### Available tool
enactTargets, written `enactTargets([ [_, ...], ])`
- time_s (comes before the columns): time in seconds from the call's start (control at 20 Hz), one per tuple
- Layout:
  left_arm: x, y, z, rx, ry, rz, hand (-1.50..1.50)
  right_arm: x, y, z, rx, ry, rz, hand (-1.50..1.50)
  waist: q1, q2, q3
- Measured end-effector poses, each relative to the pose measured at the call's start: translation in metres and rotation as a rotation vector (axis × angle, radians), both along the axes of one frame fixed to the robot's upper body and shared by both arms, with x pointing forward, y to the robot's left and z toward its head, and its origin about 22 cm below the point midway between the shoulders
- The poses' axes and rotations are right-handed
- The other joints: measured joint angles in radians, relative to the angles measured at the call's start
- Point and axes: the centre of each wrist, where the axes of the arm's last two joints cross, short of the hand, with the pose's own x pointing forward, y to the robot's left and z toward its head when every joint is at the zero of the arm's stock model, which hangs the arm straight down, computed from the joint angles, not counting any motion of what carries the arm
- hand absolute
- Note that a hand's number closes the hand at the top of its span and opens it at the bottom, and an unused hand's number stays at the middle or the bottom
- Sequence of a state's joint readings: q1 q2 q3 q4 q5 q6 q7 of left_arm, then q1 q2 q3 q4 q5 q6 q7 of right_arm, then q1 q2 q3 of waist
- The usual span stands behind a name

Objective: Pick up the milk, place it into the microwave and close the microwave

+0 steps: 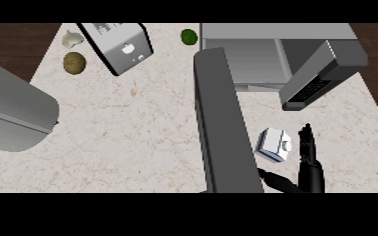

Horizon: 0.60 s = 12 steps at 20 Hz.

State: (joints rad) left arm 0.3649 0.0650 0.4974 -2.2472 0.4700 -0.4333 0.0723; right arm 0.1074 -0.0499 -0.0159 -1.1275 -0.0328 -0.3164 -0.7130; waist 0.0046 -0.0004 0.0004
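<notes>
One hand shows: the right hand [311, 167], lower right of the frame, fingers straight and released, grasping nothing. The milk [273, 144] rests on the counter [133, 130] just left of those fingers, between the hand and the open microwave door [221, 125], which runs down the frame's middle. The microwave [251, 55] sits at upper right. Upper left: garlic [71, 39], a potato [74, 62], a silver appliance [122, 47]. Top centre: a green fruit [189, 36].
</notes>
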Motion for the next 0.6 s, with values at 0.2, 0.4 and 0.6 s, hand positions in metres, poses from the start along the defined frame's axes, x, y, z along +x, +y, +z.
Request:
enactTargets([
  [0.2,-0.004,0.001,0.003,-0.004,0.001,-0.009,-1.50,0.005,-0.011,-0.021,-0.021,0.010,-0.013,-1.50,0.002,0.000,0.000],
  [0.4,-0.006,-0.003,0.003,-0.002,0.004,-0.008,-1.50,0.019,-0.015,-0.029,-0.028,0.013,0.004,1.50,0.003,0.000,0.000],
  [0.6,-0.006,0.000,0.004,-0.003,0.000,-0.010,-1.50,0.028,-0.020,-0.039,-0.015,0.013,0.037,1.50,0.005,0.001,0.000],
])
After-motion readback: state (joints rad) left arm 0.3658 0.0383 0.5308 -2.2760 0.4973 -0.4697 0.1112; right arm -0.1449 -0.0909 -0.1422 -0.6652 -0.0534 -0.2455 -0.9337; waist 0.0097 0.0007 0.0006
